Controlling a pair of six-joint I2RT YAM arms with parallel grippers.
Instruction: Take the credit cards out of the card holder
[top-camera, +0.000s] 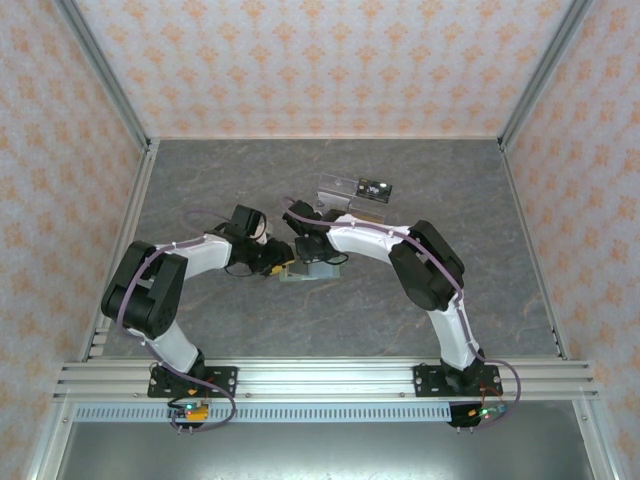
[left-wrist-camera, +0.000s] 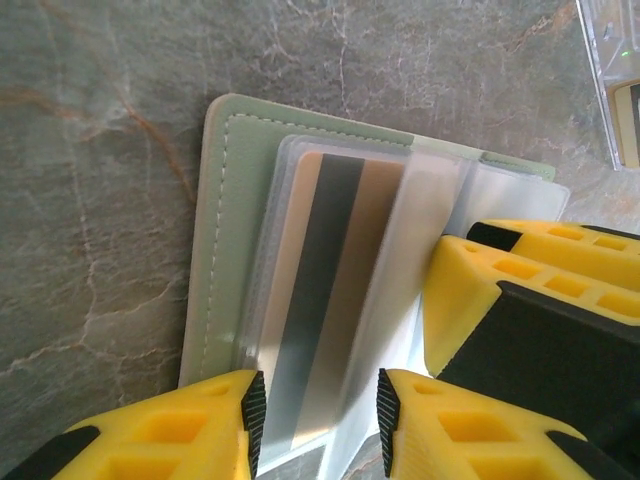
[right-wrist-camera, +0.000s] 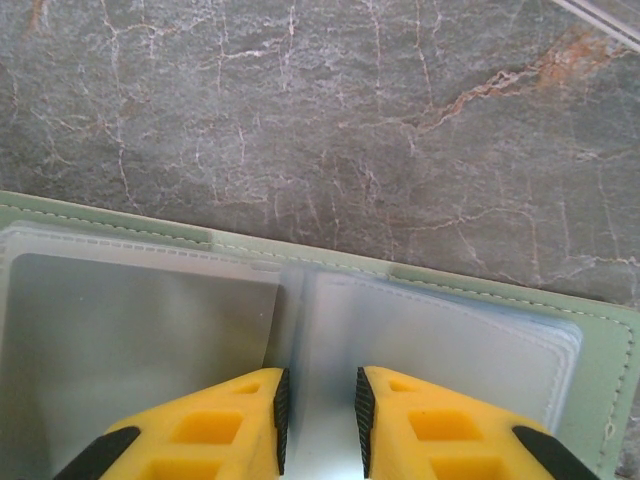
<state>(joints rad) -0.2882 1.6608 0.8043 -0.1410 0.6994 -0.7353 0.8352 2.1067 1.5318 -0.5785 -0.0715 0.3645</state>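
Soft sage-green card holder (left-wrist-camera: 225, 200) lies open on the veined grey tabletop (right-wrist-camera: 300, 100), under both pincers. The left pincer (left-wrist-camera: 320, 405) straddles a clear sleeve (left-wrist-camera: 283, 200) holding a striped card (left-wrist-camera: 330, 280); pinched or not, I cannot tell. The right pincer (right-wrist-camera: 318, 410) sits narrowly parted over glossy sleeves, grip unclear; a clear stand (top-camera: 352, 188) lies just beyond

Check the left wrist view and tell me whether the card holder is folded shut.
No: the card holder lies open, its clear sleeves exposed and a card with a dark stripe showing inside one.
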